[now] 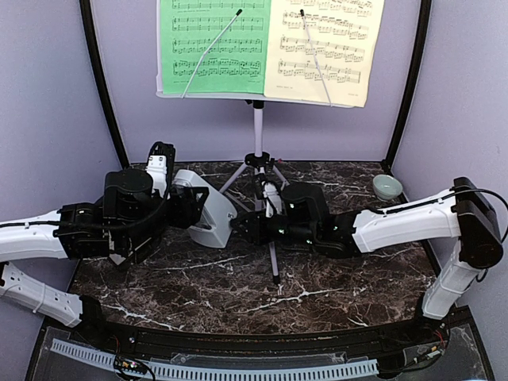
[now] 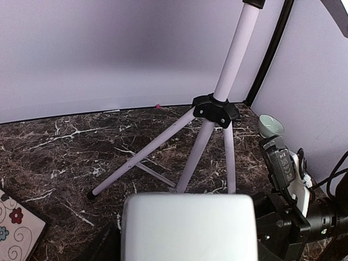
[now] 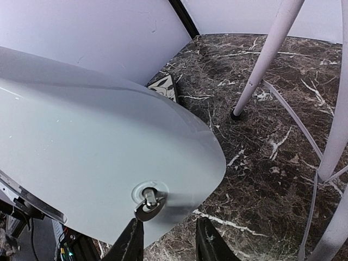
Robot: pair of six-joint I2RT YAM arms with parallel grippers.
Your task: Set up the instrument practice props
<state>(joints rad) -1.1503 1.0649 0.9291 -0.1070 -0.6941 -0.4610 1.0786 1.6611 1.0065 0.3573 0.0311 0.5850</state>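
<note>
The white tripod music stand [image 1: 258,127] stands at the back centre, with the green sheet [image 1: 214,40] and the pale-yellow sheet [image 1: 325,44] side by side on its desk. Its legs also show in the left wrist view [image 2: 216,107] and the right wrist view [image 3: 266,54]. My left gripper [image 1: 186,208] is shut on the light-grey metronome [image 1: 208,213], which is tilted left of the stand and fills the bottom of the left wrist view [image 2: 187,225]. My right gripper [image 3: 169,242] is open, its left fingertip just below the metal winding key [image 3: 148,205] on the metronome's side [image 3: 92,157].
The small pale-green bowl [image 1: 386,187] sits at the back right by the wall, and also shows in the left wrist view [image 2: 271,125]. The floral tile [image 2: 13,228] lies at the left, its corner visible behind the metronome [image 3: 165,87]. The stand's front leg [image 1: 272,254] reaches toward the table's middle.
</note>
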